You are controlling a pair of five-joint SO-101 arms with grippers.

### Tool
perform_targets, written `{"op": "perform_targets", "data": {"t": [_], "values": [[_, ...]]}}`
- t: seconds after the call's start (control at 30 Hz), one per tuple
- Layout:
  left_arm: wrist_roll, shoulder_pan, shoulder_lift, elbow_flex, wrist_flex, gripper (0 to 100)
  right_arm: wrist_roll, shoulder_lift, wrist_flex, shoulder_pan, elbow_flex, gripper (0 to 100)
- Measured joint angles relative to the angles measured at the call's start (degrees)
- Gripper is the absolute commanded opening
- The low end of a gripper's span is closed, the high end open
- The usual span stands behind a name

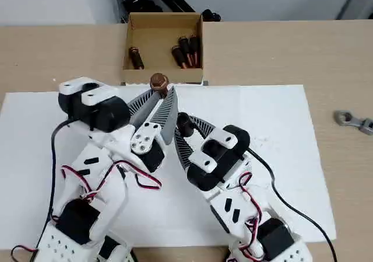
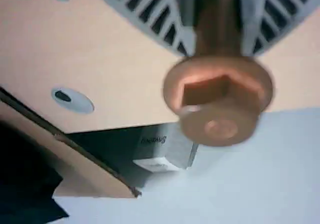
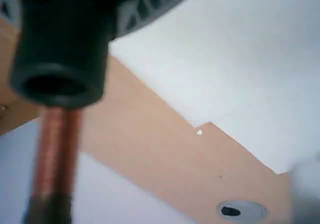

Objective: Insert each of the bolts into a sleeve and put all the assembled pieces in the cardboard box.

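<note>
Black plastic sleeve [image 3: 60, 59] (open mouth toward the lens) sits pinched in the right gripper [image 1: 186, 129], a threaded copper shank [image 3: 55, 154] just beyond its rim. Close beside it, the left gripper [image 1: 158, 94] clamps a copper flanged bolt [image 1: 159, 82], head poking past the fingertips, just before the brown cardboard box [image 1: 163, 19]. Four assembled pieces [image 1: 185, 51] lie inside. A white paper sheet [image 1: 262, 133] covers the wooden table [image 1: 280, 52]. A metal wrench [image 1: 352, 120] lies well apart.
</note>
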Motion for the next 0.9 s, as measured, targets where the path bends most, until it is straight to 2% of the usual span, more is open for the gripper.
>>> {"op": "perform_targets", "data": {"t": [0.63,0.9], "values": [[0.0,0.0,0.0,-1.8,0.0,1,0.0,0.0,0.0,-1.8,0.4,0.3],[-0.9,0.0,0.0,-7.4,7.3,1,0.6,-0.1,0.0,-1.8,1.2,0.2]]}}
